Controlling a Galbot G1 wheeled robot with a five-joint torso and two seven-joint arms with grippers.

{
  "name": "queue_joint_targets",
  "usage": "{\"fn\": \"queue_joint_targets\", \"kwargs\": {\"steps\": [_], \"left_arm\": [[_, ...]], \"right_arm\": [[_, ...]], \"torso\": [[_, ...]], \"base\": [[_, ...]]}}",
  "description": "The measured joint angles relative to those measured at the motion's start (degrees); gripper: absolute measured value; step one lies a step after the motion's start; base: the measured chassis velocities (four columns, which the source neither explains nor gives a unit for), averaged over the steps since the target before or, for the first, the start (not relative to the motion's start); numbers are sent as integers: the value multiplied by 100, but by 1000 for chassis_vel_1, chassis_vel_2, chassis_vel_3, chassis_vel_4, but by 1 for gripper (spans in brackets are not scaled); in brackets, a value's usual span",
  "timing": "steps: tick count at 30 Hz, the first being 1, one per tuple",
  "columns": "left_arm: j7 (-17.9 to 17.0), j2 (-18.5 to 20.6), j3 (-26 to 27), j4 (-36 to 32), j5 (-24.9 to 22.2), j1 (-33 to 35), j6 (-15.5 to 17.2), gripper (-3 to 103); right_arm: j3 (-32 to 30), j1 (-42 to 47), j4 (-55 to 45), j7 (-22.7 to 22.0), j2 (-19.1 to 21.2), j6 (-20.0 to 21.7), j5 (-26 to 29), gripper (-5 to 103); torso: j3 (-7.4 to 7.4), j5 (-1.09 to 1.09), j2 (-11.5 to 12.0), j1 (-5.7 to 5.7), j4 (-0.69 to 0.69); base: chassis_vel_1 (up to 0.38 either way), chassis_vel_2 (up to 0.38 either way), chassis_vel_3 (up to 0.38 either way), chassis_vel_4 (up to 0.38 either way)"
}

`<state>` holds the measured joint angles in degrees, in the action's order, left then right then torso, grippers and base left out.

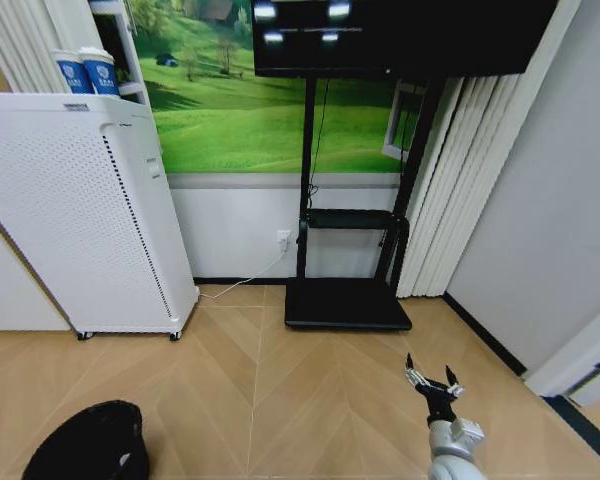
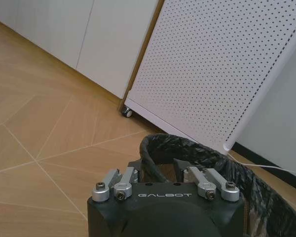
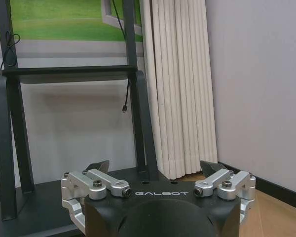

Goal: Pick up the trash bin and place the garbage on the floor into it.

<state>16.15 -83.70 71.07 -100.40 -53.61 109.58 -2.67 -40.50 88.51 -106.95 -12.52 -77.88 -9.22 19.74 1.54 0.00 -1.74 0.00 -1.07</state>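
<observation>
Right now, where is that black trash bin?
The trash bin is low on the robot's left in the head view, in front of the white perforated unit; the left gripper is opening at its rim.

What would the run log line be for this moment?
left gripper: opening at trash bin rim | right gripper: open, empty, above floor facing TV stand | garbage: none in bin view

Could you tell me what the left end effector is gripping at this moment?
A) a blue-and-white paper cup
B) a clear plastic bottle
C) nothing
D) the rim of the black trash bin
C: in the left wrist view the left end effector is opening at the lined rim of the trash bin.
</observation>
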Motion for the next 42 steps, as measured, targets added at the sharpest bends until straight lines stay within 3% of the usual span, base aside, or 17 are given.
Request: {"fn": "queue_joint_targets", "kwargs": {"steps": [3,5,6,8,13,15,17,18,22,23,24,27,30,31,32,34,42], "left_arm": [[46,2,12,-29,101,0,-21,41],[144,3,62,-185,260,16,-46,57],[144,3,62,-185,260,16,-46,57],[220,18,129,-295,388,22,-79,69],[291,33,240,-559,523,121,-90,79],[385,-14,331,-1073,966,325,-92,94],[428,-39,358,-1268,1195,376,-113,94],[471,-80,382,-1664,1655,420,-184,98],[409,-91,371,-2413,2114,437,-135,100],[256,-19,311,-2912,2239,438,26,100],[256,-19,311,-2912,2239,438,26,100],[-432,452,-187,-3777,2312,275,555,100],[-680,670,-502,-3927,2353,182,719,100],[-910,892,-940,-4033,2416,68,902,100],[-910,892,-940,-4033,2416,68,902,100],[-1024,1121,-1513,-4045,2697,-107,1027,100],[-1113,1180,-2104,-3795,3013,-267,1004,100]], "right_arm": [[-11,16,0,42,-6,-19,-40,100],[-15,31,-5,97,-26,-62,-110,100],[-15,31,-5,97,-26,-62,-110,100],[-19,32,-20,146,-41,-89,-125,100],[-49,30,-29,143,-48,-98,-112,100],[-131,41,-92,-3,-41,-7,-231,100],[-181,53,-139,-85,-33,68,-368,100],[-268,83,-257,-148,-18,148,-573,100],[-375,215,-623,-158,22,314,-701,100],[-398,331,-930,-98,49,404,-680,100],[-398,331,-930,-98,49,404,-680,100],[-253,736,-1811,269,103,540,-676,100],[-126,848,-2036,398,116,580,-740,100],[53,975,-2268,613,123,639,-837,100],[53,975,-2268,613,123,639,-837,100],[282,1137,-2461,985,120,662,-1013,100],[324,1464,-2604,1218,86,695,-1214,100]], "torso": [[0,0,0,0,0],[0,1,0,0,0],[0,1,0,0,0],[0,0,0,0,0],[0,-1,0,0,0],[0,3,0,0,1],[0,2,0,0,1],[0,1,0,0,0],[0,0,0,0,0],[0,3,0,0,0],[0,3,0,0,0],[0,0,-1,0,-1],[0,-1,-1,0,-1],[0,0,-1,0,-1],[0,0,-1,0,-1],[0,-1,-1,0,-1],[0,0,-1,0,1]], "base": [[0,0,0,0],[0,0,0,0],[0,0,0,0],[0,0,0,0],[0,0,0,0],[0,0,0,0],[0,0,0,0],[0,0,0,0],[0,0,0,0],[0,0,0,0],[0,0,0,0],[0,0,0,0],[0,0,0,0],[0,0,0,0],[0,0,0,0],[0,0,0,0],[0,0,0,0]]}}
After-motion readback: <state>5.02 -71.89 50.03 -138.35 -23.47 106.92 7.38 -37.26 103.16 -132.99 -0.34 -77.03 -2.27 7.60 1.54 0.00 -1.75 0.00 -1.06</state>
